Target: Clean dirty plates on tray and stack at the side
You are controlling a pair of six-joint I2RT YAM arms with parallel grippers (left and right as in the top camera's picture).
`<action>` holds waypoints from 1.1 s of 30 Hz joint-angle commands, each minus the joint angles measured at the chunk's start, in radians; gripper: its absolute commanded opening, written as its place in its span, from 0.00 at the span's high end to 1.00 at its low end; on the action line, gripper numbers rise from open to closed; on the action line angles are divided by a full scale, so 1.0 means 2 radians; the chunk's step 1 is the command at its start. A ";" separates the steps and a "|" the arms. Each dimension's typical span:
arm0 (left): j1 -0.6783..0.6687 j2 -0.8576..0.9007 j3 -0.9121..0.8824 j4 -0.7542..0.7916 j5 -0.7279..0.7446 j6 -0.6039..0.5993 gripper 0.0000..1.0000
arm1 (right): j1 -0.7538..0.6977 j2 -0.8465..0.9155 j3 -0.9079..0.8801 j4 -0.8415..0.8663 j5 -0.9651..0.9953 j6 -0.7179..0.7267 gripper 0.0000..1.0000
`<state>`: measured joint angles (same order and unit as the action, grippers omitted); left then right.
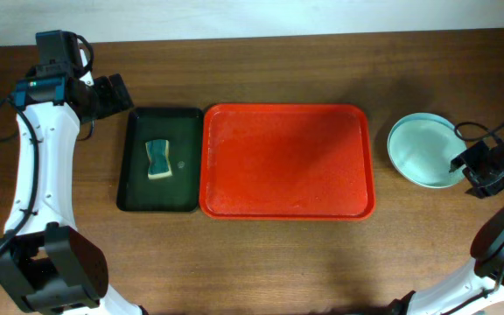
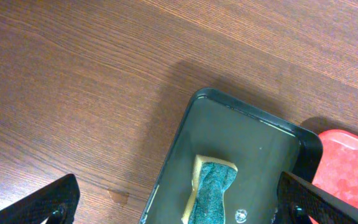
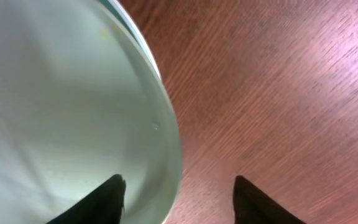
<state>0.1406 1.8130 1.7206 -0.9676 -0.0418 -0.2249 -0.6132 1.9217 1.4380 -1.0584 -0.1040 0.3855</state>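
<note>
The red tray (image 1: 287,162) lies at the table's middle with no plates on it; its corner shows in the left wrist view (image 2: 350,171). A pale mint green plate (image 1: 420,147) sits on the table to the right of the tray. I cannot tell whether other plates lie under it. My right gripper (image 1: 475,166) is open at the plate's right rim. In the right wrist view (image 3: 176,199), one finger is over the plate (image 3: 61,93) and one over the wood. My left gripper (image 1: 116,94) is open and empty above the dark tray's far left corner.
A dark green-black tray (image 1: 138,188) adjoins the red tray's left side and holds a yellow-and-green sponge (image 1: 159,159). The tray (image 2: 253,146) and sponge (image 2: 213,190) show between my left fingers (image 2: 179,205). A small wet spot is on the wood beside it.
</note>
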 commanded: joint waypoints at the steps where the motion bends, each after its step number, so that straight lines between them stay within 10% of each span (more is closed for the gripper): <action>1: 0.000 0.003 0.000 0.001 -0.002 -0.003 0.01 | 0.022 -0.001 0.002 0.003 0.006 -0.034 0.38; 9: 0.000 0.003 0.000 0.001 -0.002 -0.003 0.01 | 0.055 -0.001 0.002 -0.005 -0.001 -0.028 0.96; 22: 0.000 0.003 0.000 0.001 -0.002 -0.003 0.01 | 0.056 -0.001 -0.009 -0.118 -0.089 -0.049 0.96; 33: 0.000 0.003 0.000 0.001 -0.002 -0.003 0.01 | 0.084 -0.001 -0.052 0.020 -0.073 -0.047 0.96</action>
<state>0.1406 1.8130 1.7206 -0.9676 -0.0418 -0.2249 -0.4526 1.9224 1.3365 -1.0691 -0.2691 0.3012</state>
